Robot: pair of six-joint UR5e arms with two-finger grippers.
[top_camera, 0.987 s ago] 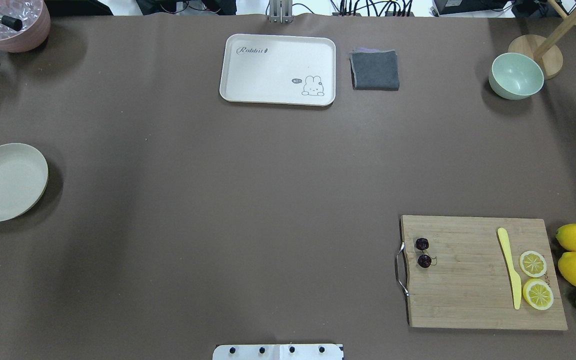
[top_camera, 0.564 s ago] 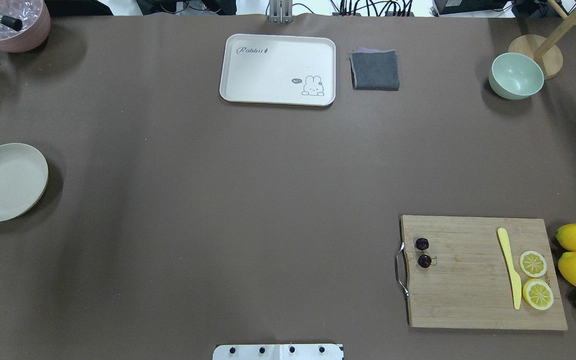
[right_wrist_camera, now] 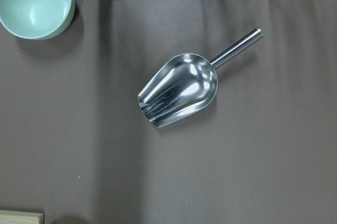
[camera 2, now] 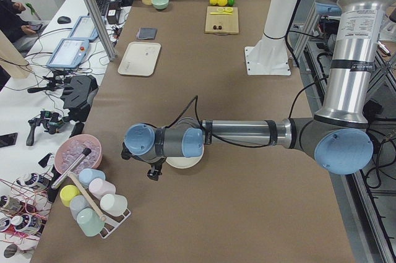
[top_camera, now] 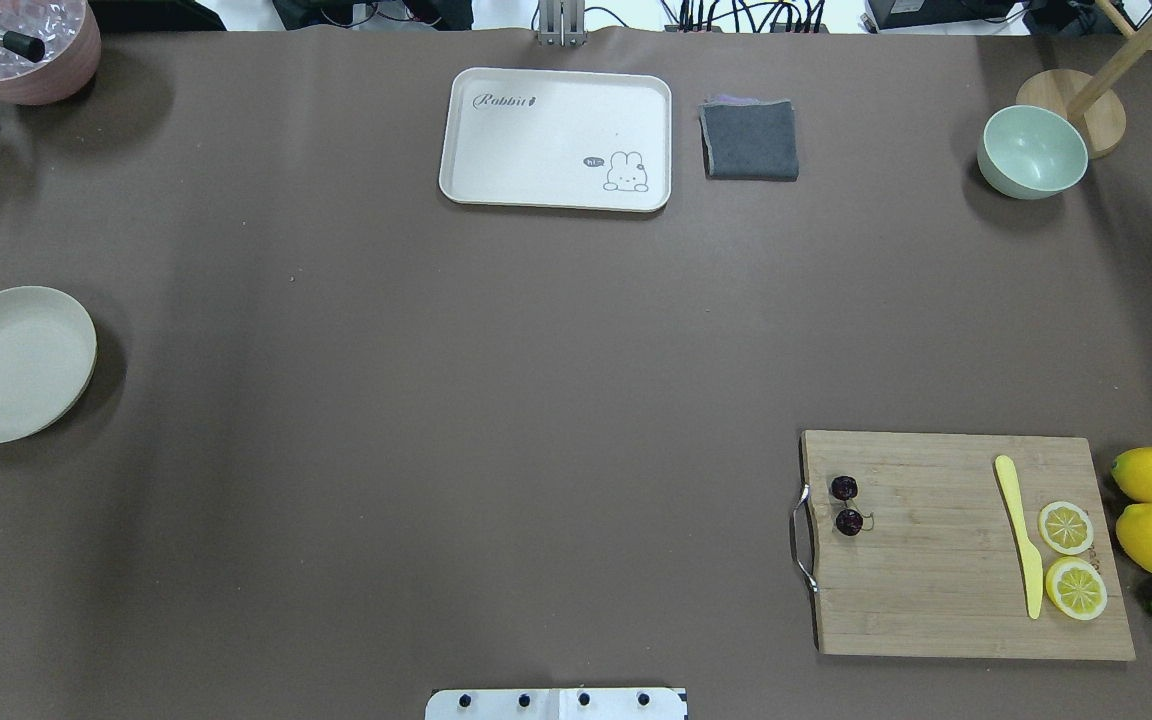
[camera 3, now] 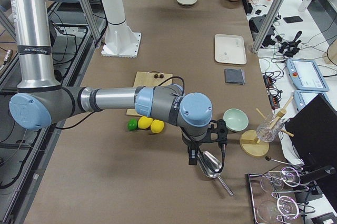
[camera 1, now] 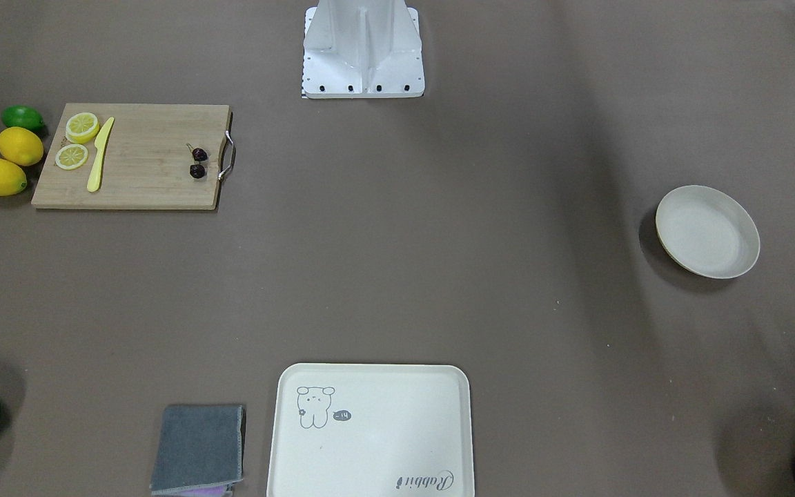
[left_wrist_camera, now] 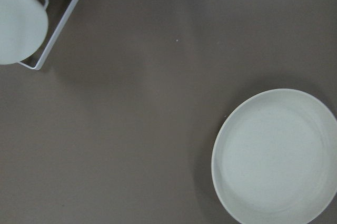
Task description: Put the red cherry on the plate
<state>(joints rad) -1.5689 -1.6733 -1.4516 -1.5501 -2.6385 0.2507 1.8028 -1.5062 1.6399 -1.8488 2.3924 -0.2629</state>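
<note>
The left tool [camera 2: 153,172] is hanging low over the worktop [top_camera: 456,400] at the robot's left end. It is showing only from the side, but its fingers are wide apart. Its own camera is looking down on the plate [left_wrist_camera: 274,158], which is sitting empty just beside it, so this arm is probably waiting near the drop-off. The right tool [camera 3: 194,156] is hovering at the opposite end, over a metal scoop [right_wrist_camera: 179,89] near the pale green bowl [right_wrist_camera: 32,1], and it is wide open too. The two red cherries are lying on the wooden cutting board [top_camera: 936,560], close to the board's metal handle [top_camera: 802,540] and well apart from the yellow knife [top_camera: 1019,535] and the lemon slices [top_camera: 1071,558]. That open spot is likely leaving room for fingers to come down around the stems. The fruit and plate are sitting far apart, so no pickup is yet beginning.
</note>
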